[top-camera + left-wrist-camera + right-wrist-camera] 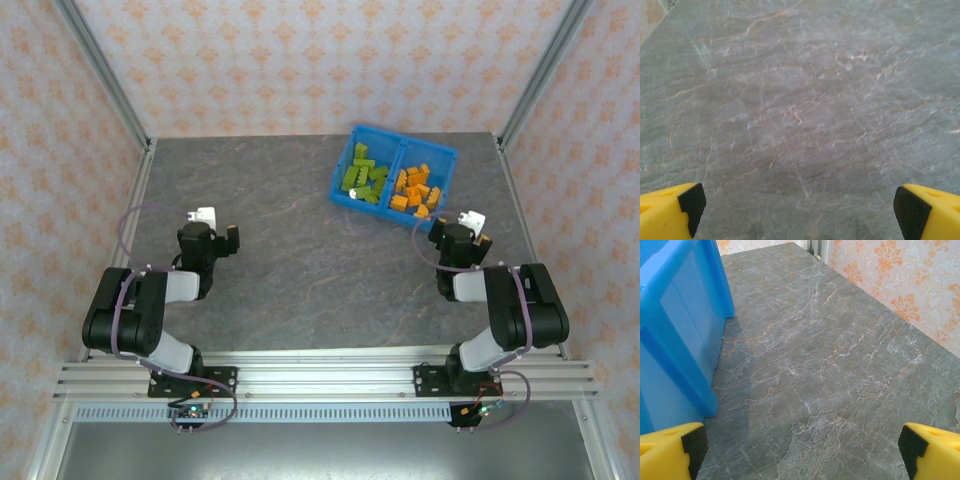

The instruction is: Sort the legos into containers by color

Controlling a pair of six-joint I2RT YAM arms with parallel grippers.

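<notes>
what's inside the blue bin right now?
Blue bin: lime green bricks in the top view's left compartment, orange bricks in the right one. They lie piled, so any beneath are covered; exact count unclear.

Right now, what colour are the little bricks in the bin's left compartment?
Lime green plastic bricks, best seen in the top external view.

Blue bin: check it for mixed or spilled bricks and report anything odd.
Nothing stands out. Green bricks lie in the left compartment of the blue bin, orange bricks in the right; none mixed, none on the table.
</notes>
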